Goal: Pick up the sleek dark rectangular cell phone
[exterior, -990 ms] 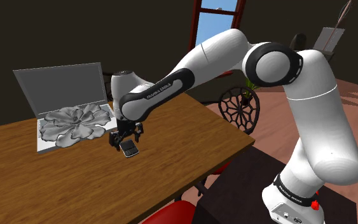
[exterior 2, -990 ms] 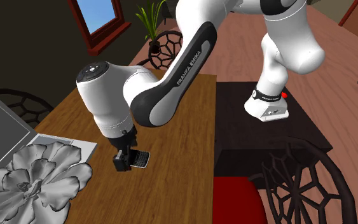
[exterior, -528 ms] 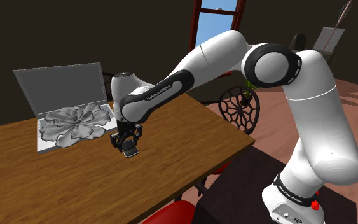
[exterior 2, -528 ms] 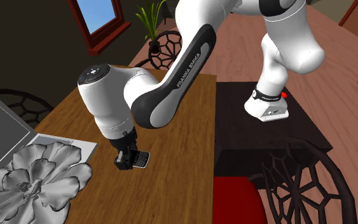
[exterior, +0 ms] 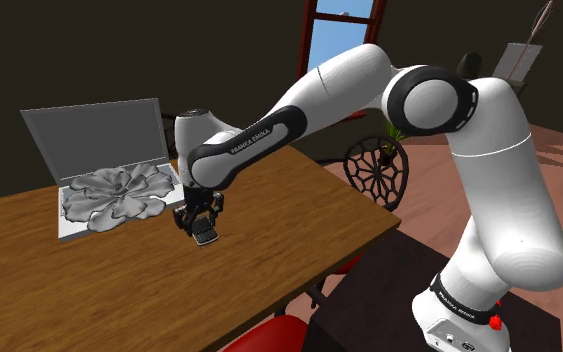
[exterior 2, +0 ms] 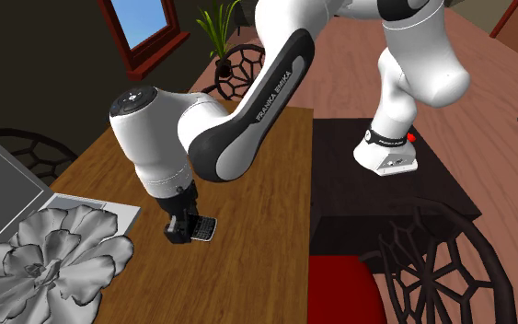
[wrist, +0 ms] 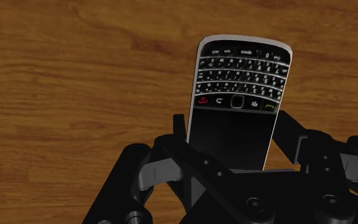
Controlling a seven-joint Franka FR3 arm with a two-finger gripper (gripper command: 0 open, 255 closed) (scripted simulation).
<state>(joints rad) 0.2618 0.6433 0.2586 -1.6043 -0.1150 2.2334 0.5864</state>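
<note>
A dark rectangular cell phone [wrist: 238, 95] with a silver rim, a small keyboard and a black screen lies on the wooden table [exterior: 119, 290]. My black gripper [wrist: 231, 133] is shut on it, one finger [wrist: 179, 127] against each long side at the screen end, with the keyboard end sticking out past the fingertips. In the shoulder view the gripper [exterior: 199, 226] points down at the table's middle with the phone [exterior: 207, 237] just below it. From the second exterior view the phone [exterior 2: 203, 229] pokes out sideways from the gripper [exterior 2: 179, 228], at or just above the table surface [exterior 2: 257, 202].
An open grey laptop [exterior: 97, 140] stands at the table's far end with a grey rosette-shaped plant [exterior: 114, 195] on its keyboard, close to the gripper. A red chair seat [exterior 2: 344, 290] sits by the near table edge. A black wire chair [exterior: 377, 170] stands beyond the table.
The fingers have closed from wide apart onto the phone's sides. The hand and phone have barely shifted.
</note>
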